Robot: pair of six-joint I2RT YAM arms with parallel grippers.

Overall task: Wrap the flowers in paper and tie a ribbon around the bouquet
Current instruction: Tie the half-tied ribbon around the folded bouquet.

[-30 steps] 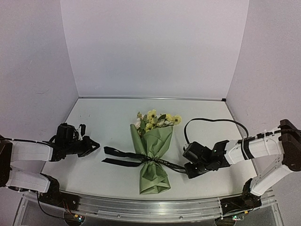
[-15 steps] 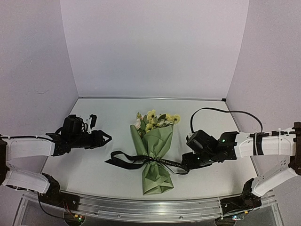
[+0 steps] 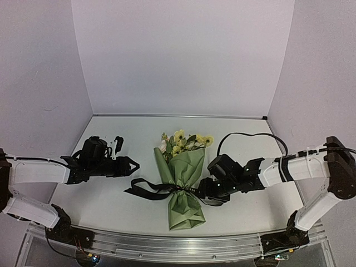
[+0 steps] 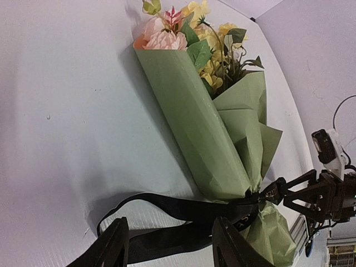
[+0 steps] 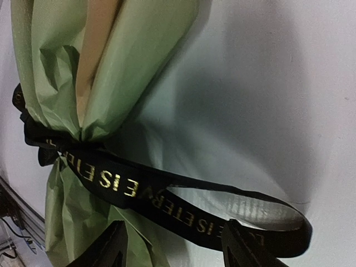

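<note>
Left claw [image 3: 133, 164], lower left of the overhead view: jaws apart, holding nothing, tips low over the white bench [image 3: 105, 130] and aimed right. In its wrist view the fingers [image 4: 115, 247] bracket the bottom edge, and the left loop of the long narrow black ribbon with gold lettering [image 4: 167, 207] lies flat just ahead of them, so it looks lined up for a pinch. Right claw [image 3: 204, 192], lower centre-right: jaws also spread. Its wrist view shows the ribbon's other tail crossing just above the fingertips [image 5: 108, 247] and curling into a loop at lower right, untouched as far as I can see. The two claws mirror each other because one tail spills to each side of the knot. The ribbon cinches the narrow waist of the bouquet of yellow and cream blooms in an olive-green paper cone [image 3: 181, 178], which lies flat at centre frame. The blooms [image 3: 183, 140] point toward the top of the frame, away from the arms, so the waist and tails are within reach. A tan inner face of the paper [image 5: 97, 55] shows in a fold. My read: wrap done, knot on, and what's left is a tightening pull or a bow. Risk: an uneven pull drags the light cone sideways.
</note>
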